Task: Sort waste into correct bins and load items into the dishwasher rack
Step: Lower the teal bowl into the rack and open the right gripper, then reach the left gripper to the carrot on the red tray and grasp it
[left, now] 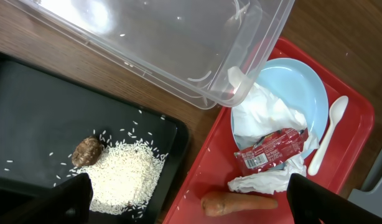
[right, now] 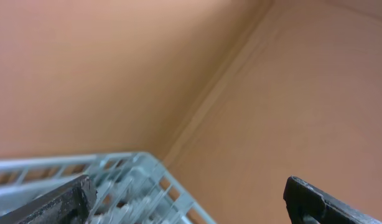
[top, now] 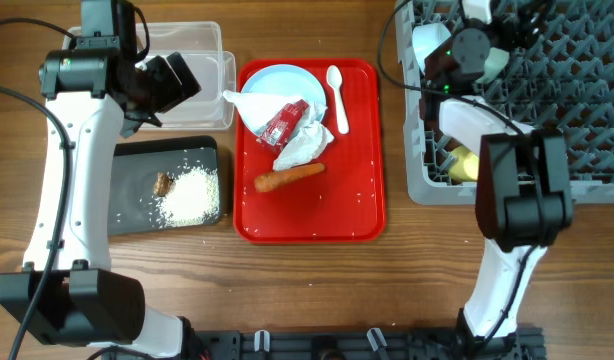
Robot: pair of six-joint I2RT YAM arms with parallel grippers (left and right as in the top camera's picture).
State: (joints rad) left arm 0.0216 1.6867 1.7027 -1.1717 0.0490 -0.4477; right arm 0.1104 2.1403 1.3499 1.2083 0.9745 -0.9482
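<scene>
Left wrist: left gripper wide open, empty; rice and brown scrap lie in black tray. Right gripper wide open, empty, above dishwasher rack.

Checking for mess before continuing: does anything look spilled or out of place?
Yes. Rice is spilled on the black tray beside a brown scrap, with some on the red tray. Crumpled tissue and a wrapper lie across the plate.

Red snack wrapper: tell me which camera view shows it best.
The left wrist view. The red snack wrapper fills more of the picture there, its printed label visible, lying on the crumpled tissue over the plate. Overhead shows it too, but smaller. The right wrist view shows none of it, only a brown surface and part of the dishwasher rack.
</scene>
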